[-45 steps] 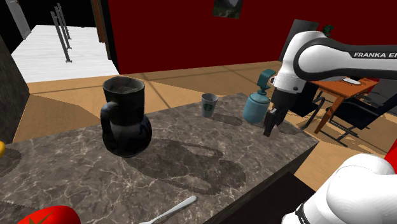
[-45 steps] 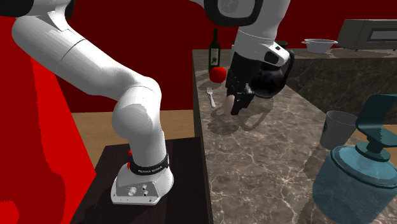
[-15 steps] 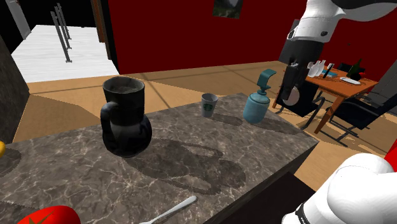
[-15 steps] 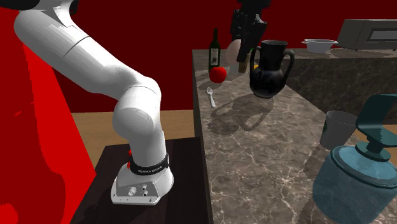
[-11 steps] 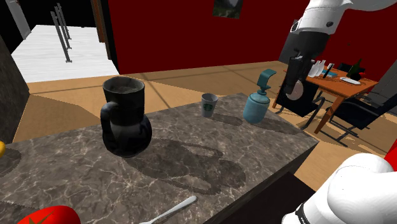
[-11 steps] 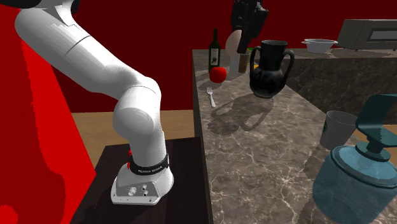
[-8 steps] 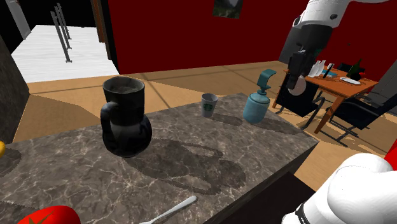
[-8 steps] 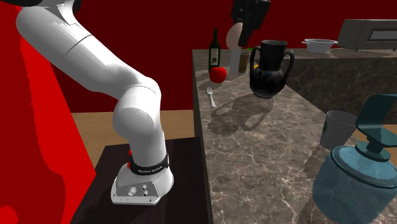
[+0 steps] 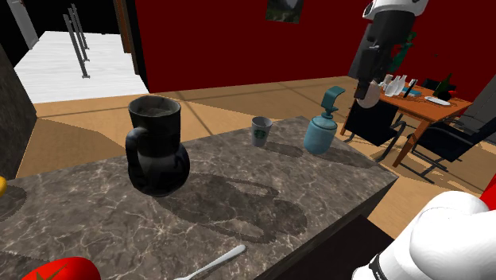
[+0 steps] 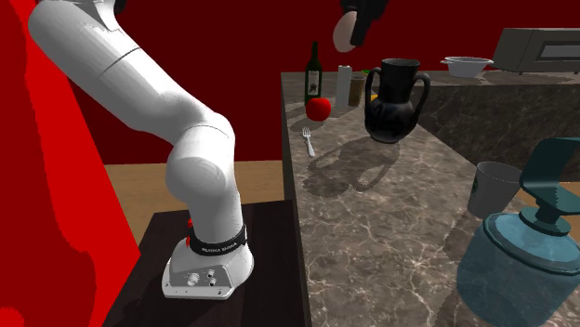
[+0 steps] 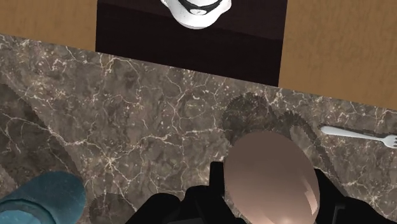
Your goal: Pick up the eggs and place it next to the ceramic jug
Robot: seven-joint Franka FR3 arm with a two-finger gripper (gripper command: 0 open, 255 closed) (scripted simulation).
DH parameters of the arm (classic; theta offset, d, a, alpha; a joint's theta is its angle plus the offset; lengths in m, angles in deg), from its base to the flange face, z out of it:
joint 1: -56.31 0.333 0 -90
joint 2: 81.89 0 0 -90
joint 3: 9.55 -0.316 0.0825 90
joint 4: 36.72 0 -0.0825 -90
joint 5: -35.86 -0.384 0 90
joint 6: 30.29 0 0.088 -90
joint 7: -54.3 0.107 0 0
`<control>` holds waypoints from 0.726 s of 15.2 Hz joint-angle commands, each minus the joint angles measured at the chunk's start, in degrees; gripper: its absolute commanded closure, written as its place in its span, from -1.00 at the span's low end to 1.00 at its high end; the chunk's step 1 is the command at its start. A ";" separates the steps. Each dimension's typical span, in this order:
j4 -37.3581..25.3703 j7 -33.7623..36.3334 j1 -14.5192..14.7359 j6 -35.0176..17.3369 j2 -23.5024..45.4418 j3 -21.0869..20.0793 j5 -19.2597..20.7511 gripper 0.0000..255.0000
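Observation:
A pale egg (image 11: 272,181) is clasped between my black gripper's (image 11: 270,202) fingers, high above the marble counter (image 11: 146,127). In the shoulder view the gripper (image 9: 366,86) hangs near the top right with the egg (image 9: 362,92) at its tip, above and right of the teal bottle. The black jug (image 9: 156,147) stands upright on the counter toward that view's left, far from the gripper. In the second exterior view the egg (image 10: 344,33) is up at the top edge, left of and above the jug (image 10: 396,98).
A grey paper cup (image 9: 261,132) and a teal pump bottle (image 9: 321,129) stand at the counter's far edge. A fork (image 10: 308,141), a tomato (image 10: 319,109) and a wine bottle (image 10: 314,69) sit near the jug. The arm's stand (image 11: 191,32) lies below the counter edge.
The gripper has risen from just above the counter to well above it, carrying the egg up with it. Nothing on the counter has moved.

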 commanded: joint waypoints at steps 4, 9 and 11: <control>-2.05 6.48 1.35 -2.42 3.39 -5.42 -4.03 1.00; -5.66 13.01 2.75 -5.13 8.25 -10.88 -7.14 1.00; -7.58 15.63 3.30 -6.19 10.58 -13.03 -8.02 1.00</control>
